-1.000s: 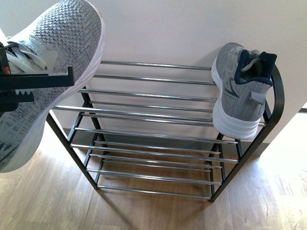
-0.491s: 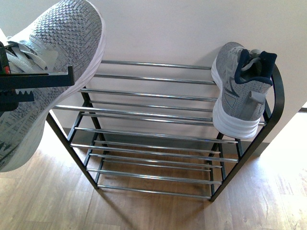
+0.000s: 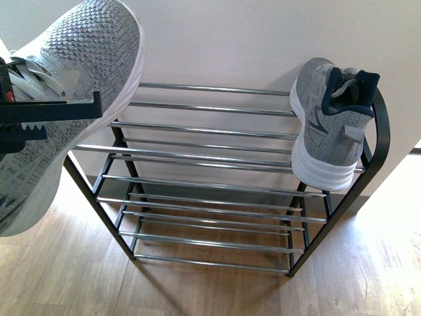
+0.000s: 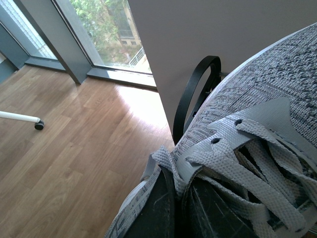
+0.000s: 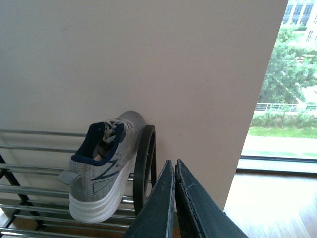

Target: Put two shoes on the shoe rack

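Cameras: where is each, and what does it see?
Front view: on the body, looking down at the rack; left claw grips the held shoe.
Left wrist view: on the left arm, over that shoe's laces toward the window; claw shows.
Right wrist view: on the right arm, facing the racked shoe; shut right claw shows.
Shared: front and right wrist see the racked shoe.

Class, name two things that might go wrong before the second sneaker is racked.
1. The left tool pinches the held sneaker at its laces, off the shoe rack's left end; it may slip or miss the bars.
2. Bumping the slanted rack could dislodge the placed sneaker.
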Controlling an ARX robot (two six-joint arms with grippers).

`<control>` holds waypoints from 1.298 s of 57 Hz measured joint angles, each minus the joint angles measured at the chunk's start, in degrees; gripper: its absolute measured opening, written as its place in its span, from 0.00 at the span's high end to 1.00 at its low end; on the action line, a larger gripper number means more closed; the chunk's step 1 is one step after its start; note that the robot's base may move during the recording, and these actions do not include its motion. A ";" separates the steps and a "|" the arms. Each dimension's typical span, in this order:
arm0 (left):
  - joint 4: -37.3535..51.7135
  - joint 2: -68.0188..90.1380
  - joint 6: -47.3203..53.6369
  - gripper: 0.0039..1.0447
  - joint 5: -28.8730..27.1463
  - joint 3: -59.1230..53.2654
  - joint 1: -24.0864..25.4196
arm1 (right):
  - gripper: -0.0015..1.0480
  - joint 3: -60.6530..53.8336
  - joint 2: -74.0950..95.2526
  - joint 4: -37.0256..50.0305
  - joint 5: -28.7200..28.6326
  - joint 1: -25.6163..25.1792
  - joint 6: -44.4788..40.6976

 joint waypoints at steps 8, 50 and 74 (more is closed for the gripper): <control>0.00 0.00 0.00 0.99 0.00 0.00 0.02 | 0.98 0.02 -8.17 -9.53 0.04 0.00 0.02; 0.00 0.00 0.00 0.99 -0.42 0.00 0.33 | 0.30 0.02 -9.86 -10.16 -0.15 0.00 -0.02; -6.03 2.29 -17.59 0.99 -8.04 5.79 -1.22 | 0.09 0.02 -9.97 -10.25 0.22 0.00 0.00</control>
